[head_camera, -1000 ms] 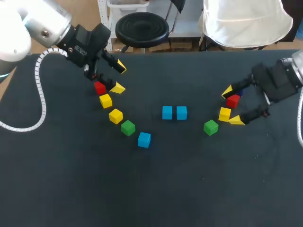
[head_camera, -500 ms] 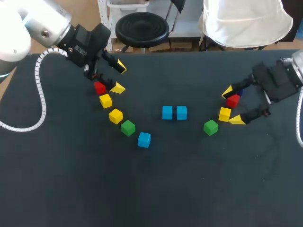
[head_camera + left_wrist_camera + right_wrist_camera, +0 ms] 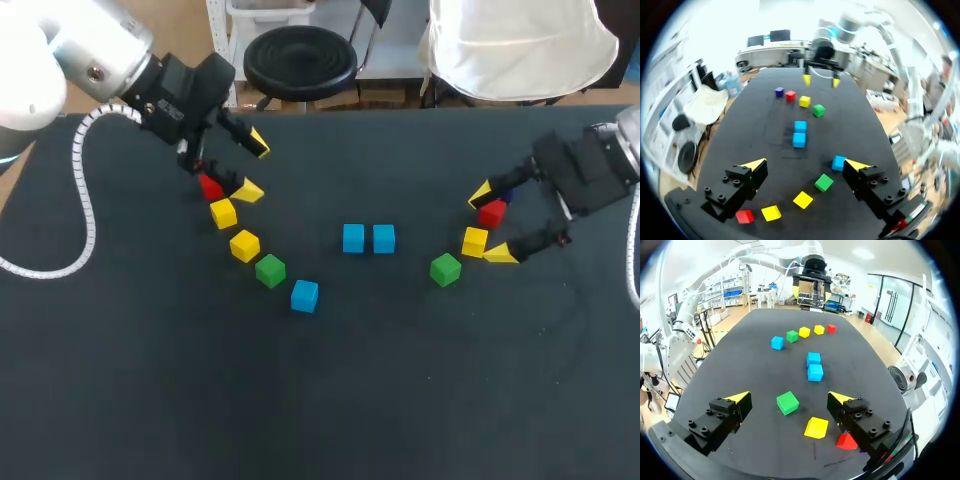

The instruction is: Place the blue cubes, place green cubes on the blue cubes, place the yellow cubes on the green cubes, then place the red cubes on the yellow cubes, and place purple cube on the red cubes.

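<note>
Over the last second almost nothing had changed. No cube had shifted and both arms had kept their places, so the task looked to be at its very start: the blue pair (image 3: 368, 238) sat side by side at the middle of the counter (image 3: 320, 400) with nothing stacked on it. The left arm came in from the far left corner, wrist angled down toward the middle. The left tool (image 3: 252, 166) was open, tips wide apart and gripping nothing, just beside the left red cube (image 3: 210, 186). That cube headed a curved row of the first yellow cube (image 3: 223, 213), the second yellow cube (image 3: 244, 245), the left green cube (image 3: 270, 270) and the loose blue cube (image 3: 305, 295). The right arm reached in from the right edge. The right tool (image 3: 490, 224) was open too, its spread fingers either side of the right yellow cube (image 3: 475, 241) and right red cube (image 3: 491, 213), holding neither. The right green cube (image 3: 446, 269) lay just ahead, and the purple cube (image 3: 779, 92) just behind the red.
</note>
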Motion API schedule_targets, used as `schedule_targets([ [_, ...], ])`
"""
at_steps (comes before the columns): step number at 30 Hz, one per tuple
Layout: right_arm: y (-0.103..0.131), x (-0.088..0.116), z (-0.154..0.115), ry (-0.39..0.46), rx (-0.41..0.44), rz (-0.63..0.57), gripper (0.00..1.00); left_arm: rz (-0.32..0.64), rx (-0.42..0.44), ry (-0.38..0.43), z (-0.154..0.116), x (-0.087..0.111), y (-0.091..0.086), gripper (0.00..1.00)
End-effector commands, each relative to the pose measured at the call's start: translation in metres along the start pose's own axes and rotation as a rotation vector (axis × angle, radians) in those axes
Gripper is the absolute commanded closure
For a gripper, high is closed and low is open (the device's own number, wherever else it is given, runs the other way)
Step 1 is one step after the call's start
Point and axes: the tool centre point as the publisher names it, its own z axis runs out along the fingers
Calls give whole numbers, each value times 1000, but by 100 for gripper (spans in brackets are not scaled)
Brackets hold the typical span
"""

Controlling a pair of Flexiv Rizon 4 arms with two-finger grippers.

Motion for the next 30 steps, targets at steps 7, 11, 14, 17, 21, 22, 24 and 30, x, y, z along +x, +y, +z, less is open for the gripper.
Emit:
schedule_targets([
  [7, -1, 1, 0, -3, -1, -1, 0, 53, 110, 45, 29, 26, -47, 0],
  [11, -1, 1, 0, -3, -1, -1, 0, 45, 161, 9, 41, 32, -55, 0],
  [14, -1, 1, 0, -3, -1, -1, 0, 45, 161, 9, 41, 32, -55, 0],
  [17, -1, 1, 0, -3, -1, -1, 0, 45, 161, 9, 41, 32, -55, 0],
  [21, -1, 1, 0, -3, -1, -1, 0, 45, 161, 9, 41, 32, -55, 0],
  [22, -1, 1, 0, -3, -1, -1, 0, 45, 161, 9, 41, 32, -55, 0],
  [24, -1, 1, 0, -3, -1, -1, 0, 45, 161, 9, 41, 32, -55, 0],
  [30, -1, 1, 0, -3, -1, -1, 0, 45, 161, 9, 41, 32, -55, 0],
])
